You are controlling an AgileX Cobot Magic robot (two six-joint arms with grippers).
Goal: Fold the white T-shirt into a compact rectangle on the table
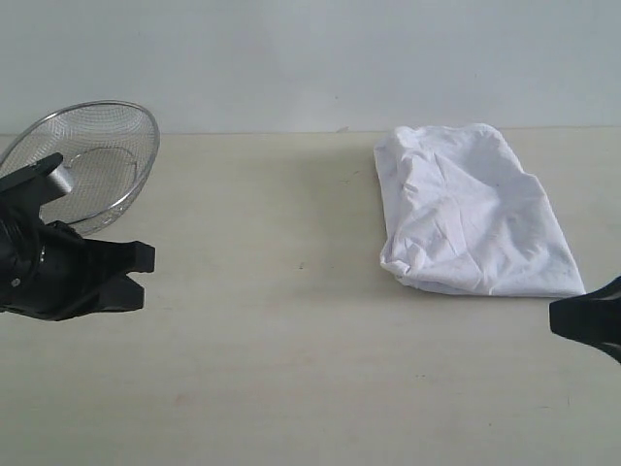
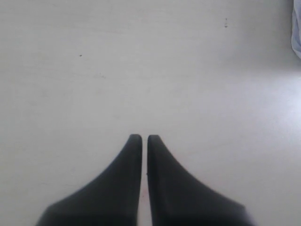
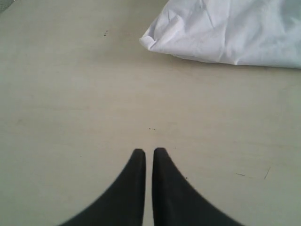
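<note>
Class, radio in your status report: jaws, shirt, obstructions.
Left gripper, right gripper: jaws shut, empty. White T-shirt folded compact on table. Mesh bowl apart, far left.

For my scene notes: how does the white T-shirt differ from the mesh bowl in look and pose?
The white T-shirt is opaque, wrinkled cloth; the mesh bowl is see-through silver wire. The T-shirt lies folded on the exterior view's right; the bowl stands tilted at its far left. Both rest on the table.
</note>
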